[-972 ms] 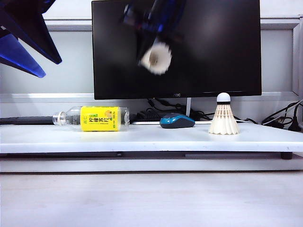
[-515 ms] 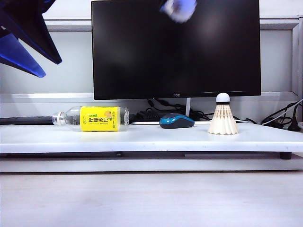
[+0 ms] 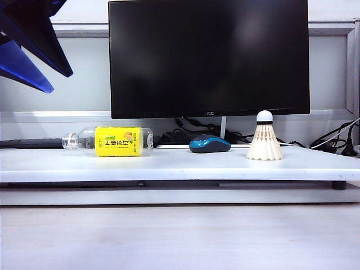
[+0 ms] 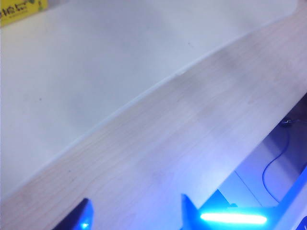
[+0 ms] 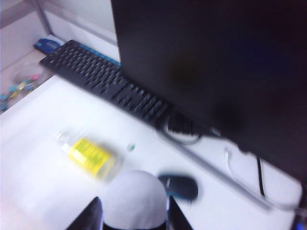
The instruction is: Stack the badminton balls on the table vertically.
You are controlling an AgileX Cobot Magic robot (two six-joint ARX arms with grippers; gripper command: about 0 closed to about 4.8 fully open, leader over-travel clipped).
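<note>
White and long, the table (image 3: pixel 180 163) carries one shuttlecock (image 3: pixel 265 138) near its right end, upright on its feather skirt, round cork tip on top with a thin dark band below. A bottle (image 3: pixel 109 141) lies toward the left end and a mouse (image 3: pixel 210 144) sits mid-table before the monitor (image 3: pixel 209 56).

From my left wrist, my left gripper (image 4: pixel 135 213) hangs with fingers apart and nothing between them, over the table's front edge.

From my right wrist, my right gripper (image 5: pixel 133 211) clamps the second shuttlecock (image 5: pixel 134 199), its rounded white tip showing between my fingers, high above the table.
</note>
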